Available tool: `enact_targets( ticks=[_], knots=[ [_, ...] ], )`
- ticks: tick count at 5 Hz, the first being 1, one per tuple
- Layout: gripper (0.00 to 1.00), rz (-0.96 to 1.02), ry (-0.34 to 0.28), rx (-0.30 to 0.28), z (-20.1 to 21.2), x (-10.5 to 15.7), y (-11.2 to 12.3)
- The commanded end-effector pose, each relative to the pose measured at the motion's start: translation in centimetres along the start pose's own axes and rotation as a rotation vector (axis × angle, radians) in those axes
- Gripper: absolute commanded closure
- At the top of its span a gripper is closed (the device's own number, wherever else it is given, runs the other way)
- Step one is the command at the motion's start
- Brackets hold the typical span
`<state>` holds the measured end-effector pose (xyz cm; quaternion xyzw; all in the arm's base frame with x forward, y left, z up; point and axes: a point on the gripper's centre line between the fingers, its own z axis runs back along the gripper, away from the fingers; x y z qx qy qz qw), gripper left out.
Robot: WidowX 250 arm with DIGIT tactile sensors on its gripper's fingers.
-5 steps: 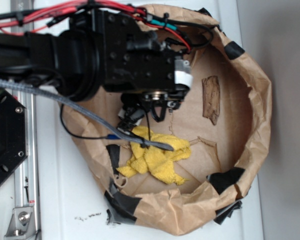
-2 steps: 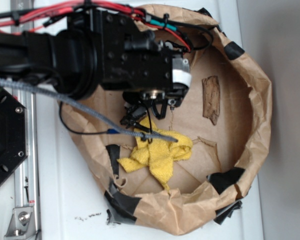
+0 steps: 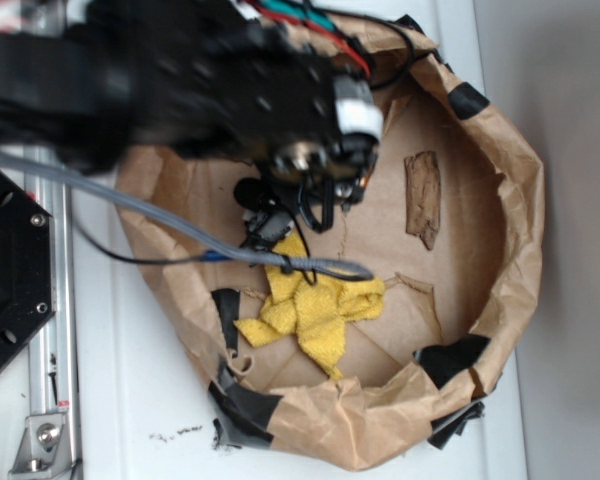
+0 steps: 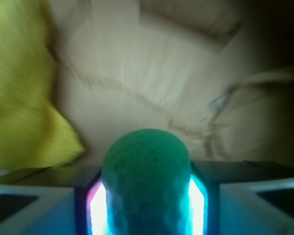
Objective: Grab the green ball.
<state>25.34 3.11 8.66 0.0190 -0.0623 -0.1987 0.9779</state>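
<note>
In the wrist view the green ball (image 4: pixel 146 171) fills the space between my two glowing finger pads (image 4: pixel 97 208), which press on it from both sides; it is lifted above the brown paper floor. My gripper (image 4: pixel 146 210) is shut on it. In the exterior view the gripper (image 3: pixel 315 205) hangs under the blurred black arm, over the paper basin just above the yellow cloth (image 3: pixel 315 305); the ball is hidden there by the arm.
The brown paper basin (image 3: pixel 510 230) has raised crumpled walls patched with black tape. A brown bark-like wood piece (image 3: pixel 422 198) lies at its right. A grey cable (image 3: pixel 180 235) trails across the cloth. A black base plate (image 3: pixel 10 270) stands at the left.
The arm has moved up and away from the cloth and is motion-blurred. The yellow cloth was pulled into a new shape between the first two frames and lies still since.
</note>
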Motion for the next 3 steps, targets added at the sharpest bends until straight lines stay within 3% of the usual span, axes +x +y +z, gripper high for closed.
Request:
enact_targets(
  ticks=[1, 2, 3],
  knots=[
    [1.00, 0.234, -0.195, -0.125, 10.9, 4.0, -1.6],
    [1.00, 0.371, -0.192, -0.093, 9.8, 4.8, -1.2],
    [1.00, 0.362, -0.099, -0.076, 8.3, 4.8, -1.1]
  ],
)
